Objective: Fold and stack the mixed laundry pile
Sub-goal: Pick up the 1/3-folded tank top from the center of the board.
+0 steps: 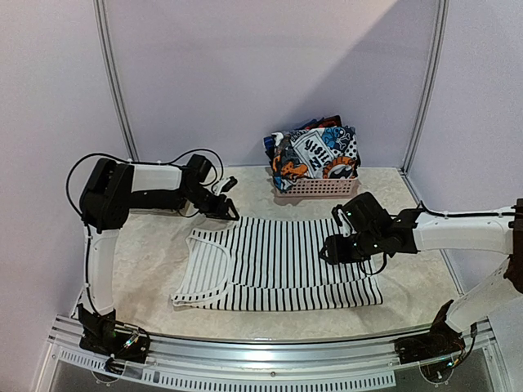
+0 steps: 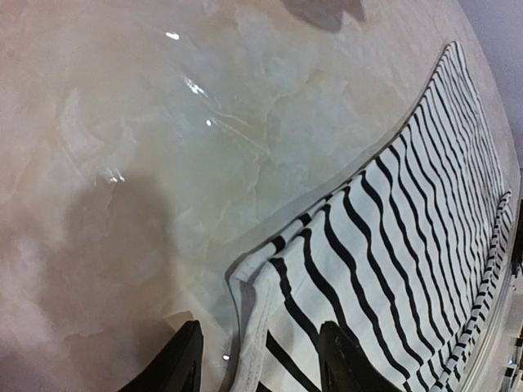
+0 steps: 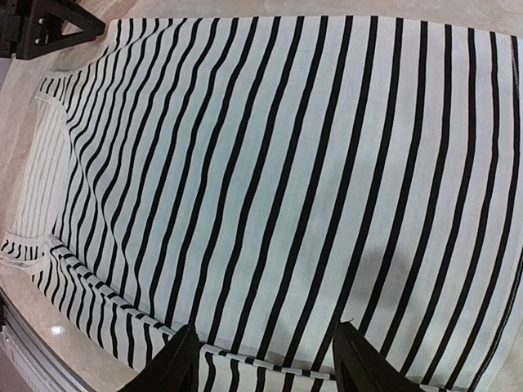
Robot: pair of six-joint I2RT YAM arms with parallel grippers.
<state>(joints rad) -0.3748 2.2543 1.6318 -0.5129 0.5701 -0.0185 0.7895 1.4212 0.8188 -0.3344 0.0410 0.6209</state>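
A white garment with thin black stripes lies spread flat in the middle of the table, its neckline to the left and its near edge folded over. My left gripper hovers at its far left corner. In the left wrist view this gripper is open, and the garment's hemmed corner lies loose between the jaws. My right gripper hangs over the garment's right part. It is open just above the stripes, holding nothing. A blue-orange-white-black printed garment fills the basket, with darker pieces behind it.
The pink latticed basket stands at the back of the table against the wall. Bare marbled tabletop lies left of the striped garment. A metal rail runs along the near edge. Walls close in the back and sides.
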